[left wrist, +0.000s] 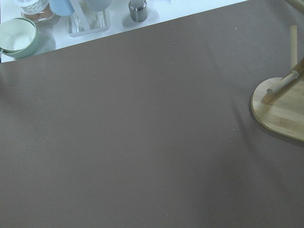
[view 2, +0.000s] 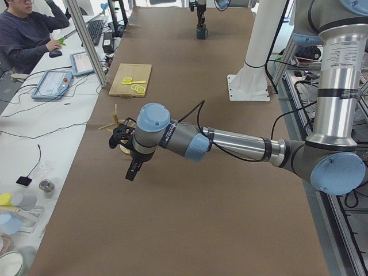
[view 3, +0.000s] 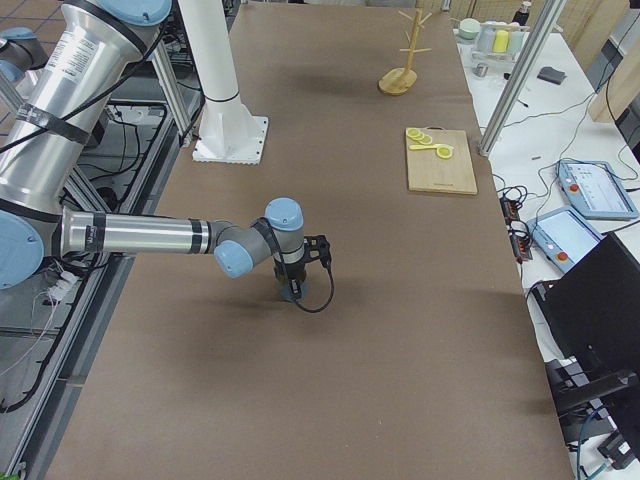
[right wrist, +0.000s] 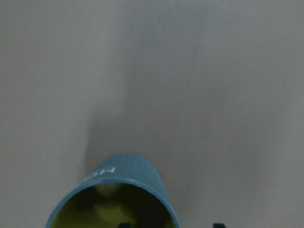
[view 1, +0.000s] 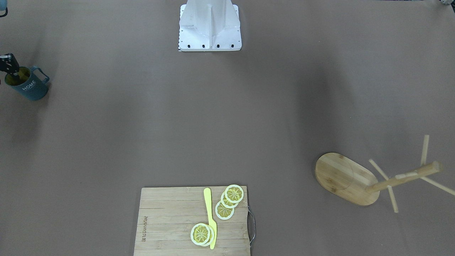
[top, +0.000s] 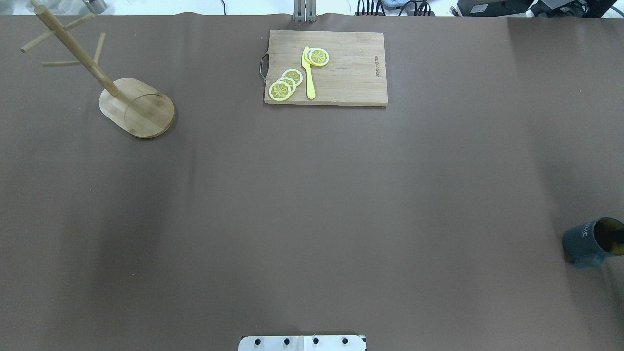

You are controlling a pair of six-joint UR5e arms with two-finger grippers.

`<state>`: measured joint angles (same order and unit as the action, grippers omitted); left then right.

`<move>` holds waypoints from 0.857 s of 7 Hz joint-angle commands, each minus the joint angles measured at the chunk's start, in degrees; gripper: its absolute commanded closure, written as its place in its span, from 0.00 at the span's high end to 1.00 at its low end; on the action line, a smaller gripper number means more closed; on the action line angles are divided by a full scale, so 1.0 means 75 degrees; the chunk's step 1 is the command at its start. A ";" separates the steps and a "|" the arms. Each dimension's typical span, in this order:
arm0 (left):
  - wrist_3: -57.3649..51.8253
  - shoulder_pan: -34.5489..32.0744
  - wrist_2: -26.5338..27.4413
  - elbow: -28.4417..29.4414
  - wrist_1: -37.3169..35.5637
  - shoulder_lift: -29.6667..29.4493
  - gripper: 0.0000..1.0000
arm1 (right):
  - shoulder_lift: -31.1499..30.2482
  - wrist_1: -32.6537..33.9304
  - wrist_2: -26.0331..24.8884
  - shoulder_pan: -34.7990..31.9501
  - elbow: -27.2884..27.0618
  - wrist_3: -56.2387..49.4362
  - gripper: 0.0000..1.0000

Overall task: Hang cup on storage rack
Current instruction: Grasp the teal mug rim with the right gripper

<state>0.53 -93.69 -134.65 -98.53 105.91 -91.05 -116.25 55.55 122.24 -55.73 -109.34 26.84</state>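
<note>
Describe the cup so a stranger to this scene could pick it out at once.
On the brown table, go to the robot's right end, far from the cutting board and bamboo rack. The cup stands alone there beneath the right gripper: teal-blue, yellow inside, white HOME lettering, squarish handle.

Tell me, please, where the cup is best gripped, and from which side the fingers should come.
Grip the rim wall of the cup opposite its handle, coming straight down from above, with one of the fingers inside and one outside. The cup stands upright with its mouth open upward, and this hold probably leaves the loop free for a peg of the rack.
</note>
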 commanded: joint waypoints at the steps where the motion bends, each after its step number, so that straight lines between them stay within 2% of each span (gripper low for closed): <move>1: 0.0000 0.0000 0.0000 0.0012 0.0000 0.0000 0.99 | 0.0043 -0.0012 0.0014 0.0001 0.0001 -0.0004 0.00; 4: 0.0011 0.0000 0.0000 0.0012 0.0000 0.0000 0.99 | 0.0241 0.0011 0.0013 -0.0162 -0.0069 0.0031 0.00; 6: 0.0000 0.0000 0.0000 0.0012 0.0000 0.0000 0.99 | 0.0790 0.0105 0.0281 -0.0572 -0.0023 0.0485 0.00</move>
<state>0.59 -93.69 -134.65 -98.45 105.91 -91.06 -112.83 55.98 123.01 -58.46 -109.74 28.27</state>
